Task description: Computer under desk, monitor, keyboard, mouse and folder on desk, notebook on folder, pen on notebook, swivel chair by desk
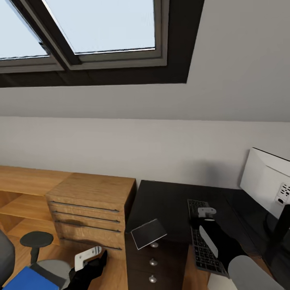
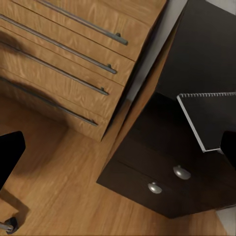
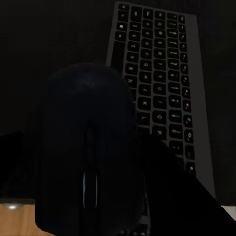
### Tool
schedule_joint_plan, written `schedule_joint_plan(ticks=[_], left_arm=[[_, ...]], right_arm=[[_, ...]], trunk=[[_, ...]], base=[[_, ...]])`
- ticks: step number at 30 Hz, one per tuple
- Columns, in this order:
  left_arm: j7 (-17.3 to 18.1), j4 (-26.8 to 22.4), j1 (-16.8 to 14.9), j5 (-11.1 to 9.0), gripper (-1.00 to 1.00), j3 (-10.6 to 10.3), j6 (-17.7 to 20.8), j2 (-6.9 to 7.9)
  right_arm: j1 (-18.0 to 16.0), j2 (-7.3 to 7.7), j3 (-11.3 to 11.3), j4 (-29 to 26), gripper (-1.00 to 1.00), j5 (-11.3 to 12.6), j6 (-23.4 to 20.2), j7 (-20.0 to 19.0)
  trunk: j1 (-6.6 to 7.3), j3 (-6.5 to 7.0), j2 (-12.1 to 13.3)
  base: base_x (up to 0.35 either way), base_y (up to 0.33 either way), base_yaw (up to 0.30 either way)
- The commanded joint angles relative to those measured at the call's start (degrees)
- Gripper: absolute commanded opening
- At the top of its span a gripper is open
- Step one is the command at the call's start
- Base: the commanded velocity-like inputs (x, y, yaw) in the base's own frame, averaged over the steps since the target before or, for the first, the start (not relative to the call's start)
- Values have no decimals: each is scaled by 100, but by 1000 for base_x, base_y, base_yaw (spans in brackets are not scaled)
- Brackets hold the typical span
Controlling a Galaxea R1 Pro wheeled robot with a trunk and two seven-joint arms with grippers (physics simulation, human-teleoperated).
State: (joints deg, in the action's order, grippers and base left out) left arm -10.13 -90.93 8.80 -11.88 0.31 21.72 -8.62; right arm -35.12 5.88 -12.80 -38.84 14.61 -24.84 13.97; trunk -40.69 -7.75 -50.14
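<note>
The glossy black desk point(image 1: 169, 201) carries the dark keyboard point(image 1: 200, 237), and the monitor point(image 1: 266, 183) stands at its right end with its white back showing. My right gripper point(image 1: 201, 217) hovers over the keyboard point(image 3: 162, 83), shut on the dark mouse point(image 3: 88, 152). A small dark notebook point(image 1: 148, 233) lies on the desk's front left corner, partly overhanging; its spiral edge is plain in the left wrist view point(image 2: 211, 118). My left gripper point(image 1: 94, 257) hangs open and empty above the floor, left of the desk. The blue folder point(image 1: 28, 280) lies on the swivel chair point(image 1: 36, 239).
A light-wood drawer unit point(image 1: 90, 205) and low shelf point(image 1: 24, 193) stand against the wall, left of the desk. The desk's dark drawers with metal knobs point(image 2: 182, 172) face the wood floor point(image 2: 73, 187). Skylights point(image 1: 100, 28) sit in the sloped wall above.
</note>
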Motion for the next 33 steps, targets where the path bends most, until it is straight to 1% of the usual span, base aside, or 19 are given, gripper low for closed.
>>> schedule_joint_plan(ticks=[1,9,28,33], left_arm=[[-28,-8,-1,-60,100,3,31,-3],[-24,-5,-1,-60,100,1,42,-2],[-24,-6,-1,-62,100,-5,41,-8],[-24,-10,-1,-69,100,-20,24,-8]], right_arm=[[-1,9,-58,-15,-100,82,-21,63],[5,8,-70,-78,-100,94,-30,62],[5,9,-66,-71,-100,95,-29,62],[5,16,-55,-32,-100,84,-12,49]], trunk=[[-3,-8,-6],[-3,-8,-6],[-3,-8,-6],[-3,-8,-6]], base=[[165,0,0],[148,0,13],[4,0,256],[120,0,79]])
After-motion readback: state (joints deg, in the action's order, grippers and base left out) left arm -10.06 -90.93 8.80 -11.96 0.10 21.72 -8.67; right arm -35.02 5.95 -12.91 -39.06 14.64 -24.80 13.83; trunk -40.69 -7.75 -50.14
